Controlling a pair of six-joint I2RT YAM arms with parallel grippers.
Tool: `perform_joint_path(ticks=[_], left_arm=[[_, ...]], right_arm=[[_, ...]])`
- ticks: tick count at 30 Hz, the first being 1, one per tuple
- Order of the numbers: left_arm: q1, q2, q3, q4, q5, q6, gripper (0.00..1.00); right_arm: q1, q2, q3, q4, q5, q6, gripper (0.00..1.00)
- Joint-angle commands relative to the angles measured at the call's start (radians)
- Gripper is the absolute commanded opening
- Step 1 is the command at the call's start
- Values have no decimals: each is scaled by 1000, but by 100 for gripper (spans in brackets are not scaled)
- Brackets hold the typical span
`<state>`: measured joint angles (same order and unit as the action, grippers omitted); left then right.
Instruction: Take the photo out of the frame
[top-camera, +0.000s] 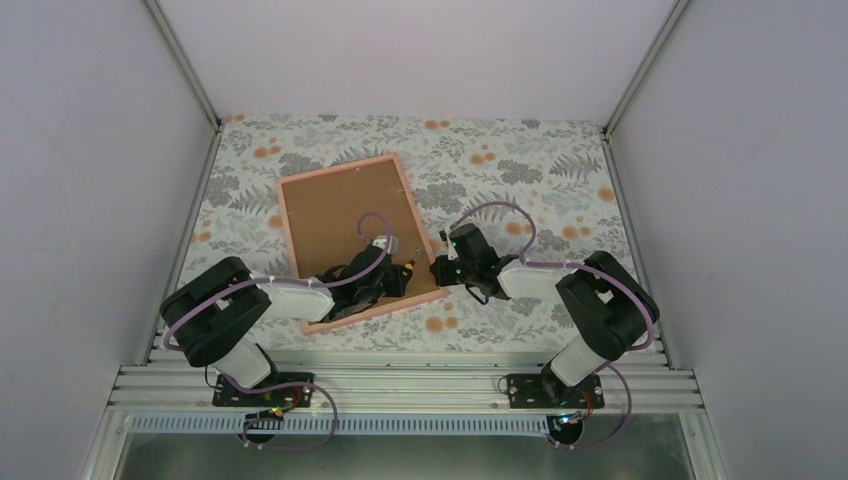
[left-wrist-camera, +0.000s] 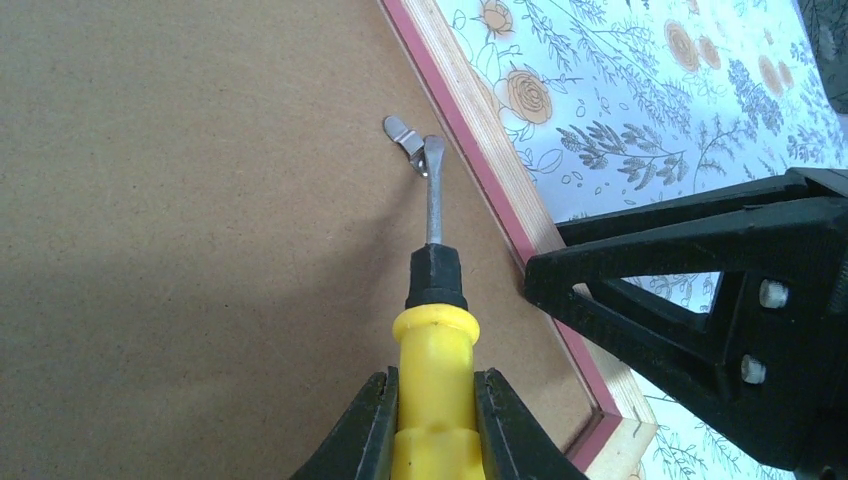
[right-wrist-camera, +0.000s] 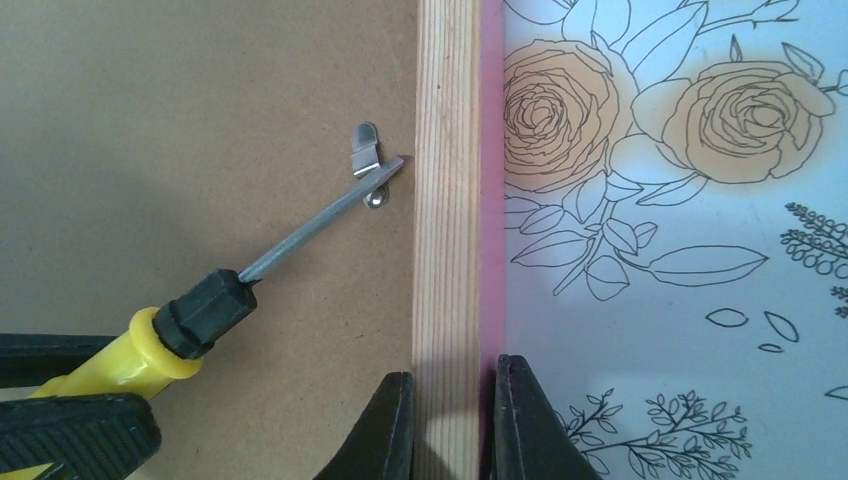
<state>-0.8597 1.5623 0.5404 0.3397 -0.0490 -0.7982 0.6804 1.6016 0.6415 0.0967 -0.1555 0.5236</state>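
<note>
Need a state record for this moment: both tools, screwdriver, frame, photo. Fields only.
left tool: shut on the yellow screwdriver handle
right tool: shut on the frame, clamping its wooden rail
screwdriver tip: at the metal clip beside that rail
frame pose: face down on the floral tablecloth
backing board: brown, facing up, in the frame
photo: not visible

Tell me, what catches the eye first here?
A picture frame lies face down mid-table on the flowery cloth, brown backing board up. The left gripper holds a yellow screwdriver, tip at a small metal clip, while the right gripper pinches the frame's wooden edge.
</note>
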Motion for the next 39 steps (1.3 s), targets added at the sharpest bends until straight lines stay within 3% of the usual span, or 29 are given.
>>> perform_joint_path(ticks=[1,18,28,39], left_arm=[[31,-5,-42,16,-222,-82,2],[28,-180,-76,-68,-143,-16,2],[37,-169,-11,-132,-28,104,2],[59,-45,137,-247,66,218,2]], right_arm=[[9,-9,-28,-36,-65,11,4],[9,-26,-26,-45,-40,19,4],[8,-26,-19,-58,-35,19,4],[9,-20,-16,-62,-40,9,4]])
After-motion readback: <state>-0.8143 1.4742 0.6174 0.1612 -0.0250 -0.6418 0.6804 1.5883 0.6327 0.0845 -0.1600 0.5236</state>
